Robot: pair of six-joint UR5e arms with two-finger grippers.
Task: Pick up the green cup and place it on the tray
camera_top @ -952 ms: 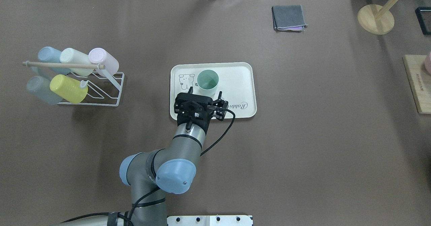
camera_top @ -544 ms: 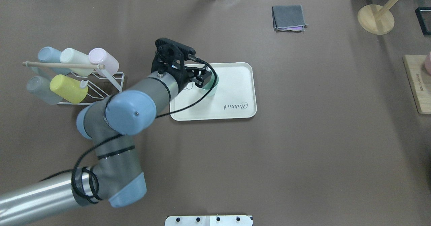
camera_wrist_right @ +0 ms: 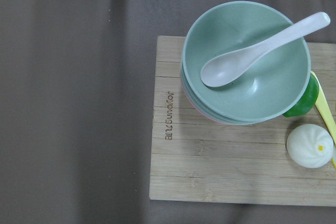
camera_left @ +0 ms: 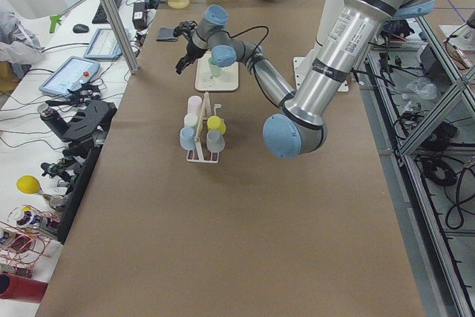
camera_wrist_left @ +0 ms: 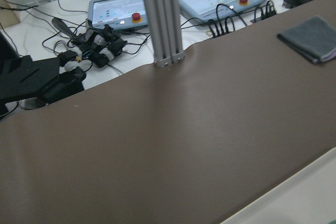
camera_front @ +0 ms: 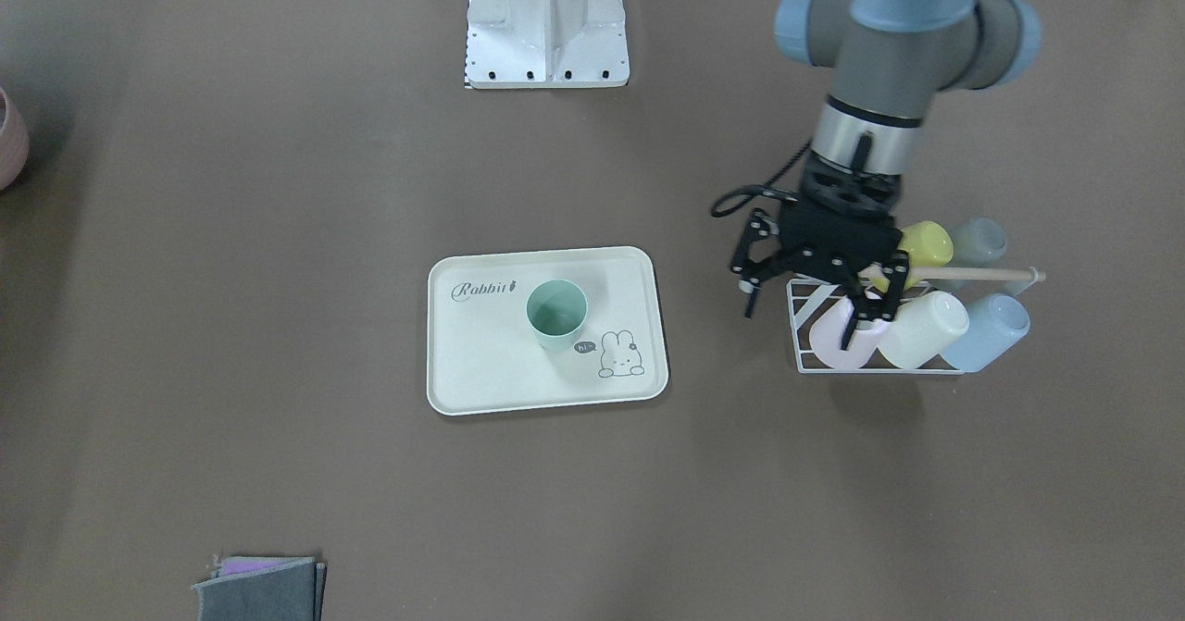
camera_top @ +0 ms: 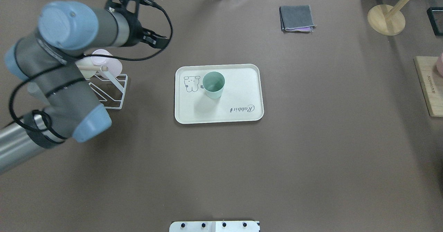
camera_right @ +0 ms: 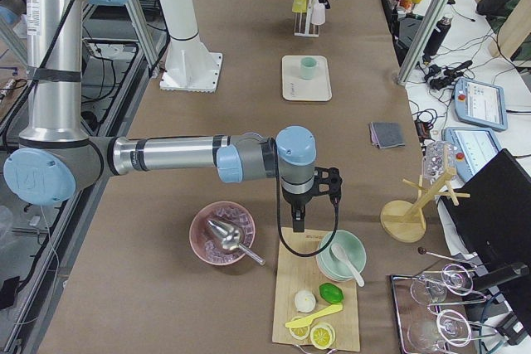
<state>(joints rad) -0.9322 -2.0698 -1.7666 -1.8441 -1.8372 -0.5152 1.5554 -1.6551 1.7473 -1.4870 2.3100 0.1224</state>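
The green cup (camera_top: 213,84) stands upright and empty on the cream tray (camera_top: 242,86), next to its bunny drawing. It also shows in the front-facing view (camera_front: 556,314), on the tray (camera_front: 481,362). My left gripper (camera_front: 802,314) is open and empty, held up behind the cup rack, well apart from the tray. In the left wrist view only a corner of the tray (camera_wrist_left: 299,200) shows. My right gripper (camera_right: 309,196) hangs over the wooden board far to the right; I cannot tell whether it is open or shut.
A white wire rack (camera_top: 112,102) holds several pastel cups, also seen in the front-facing view (camera_front: 879,362). A folded grey cloth (camera_top: 297,17) and a wooden stand (camera_top: 386,19) lie at the back. The board (camera_wrist_right: 231,166) carries a green bowl (camera_wrist_right: 262,82) with a spoon.
My left gripper went from the tray's near edge to over the cup, then swung away left to behind the rack. The green cup stays upright on the tray.
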